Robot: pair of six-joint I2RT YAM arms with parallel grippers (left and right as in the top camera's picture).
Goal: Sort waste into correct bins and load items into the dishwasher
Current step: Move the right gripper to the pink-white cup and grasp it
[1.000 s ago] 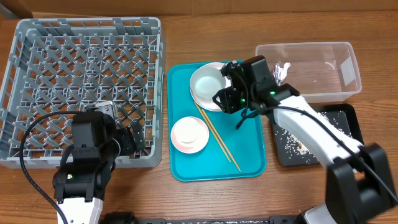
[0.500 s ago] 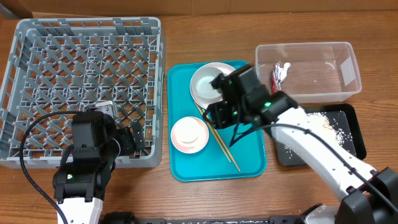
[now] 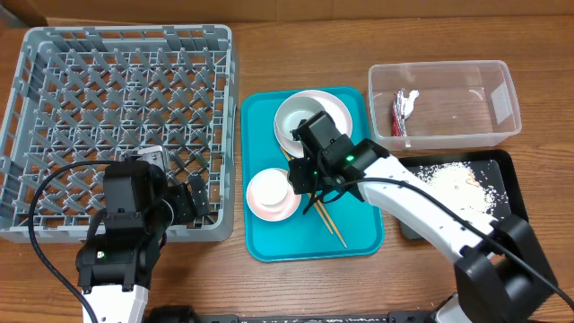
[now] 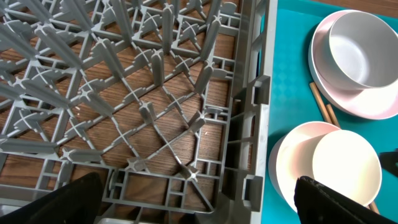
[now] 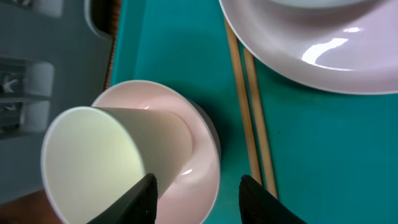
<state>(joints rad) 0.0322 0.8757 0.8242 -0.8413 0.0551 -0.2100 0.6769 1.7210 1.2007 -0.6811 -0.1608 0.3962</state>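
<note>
1. The waste looks sorted: the foil wrapper lies in the clear tub, and the rice in the black tray.
2. Loading is not begun. The dish rack seems empty, though the left arm hides its near corner.
3. The teal tray holds the plate under the grey bowl, the cup tipped in the pink bowl, and the chopsticks.
4. The right gripper is spread over the pink bowl's rim, empty. The left gripper is spread and empty too.

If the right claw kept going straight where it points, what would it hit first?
Probably the rim of the whitish-pink bowl, which sits between the fingers of the right claw; the white cup lies inside it. Depth is unclear.
</note>
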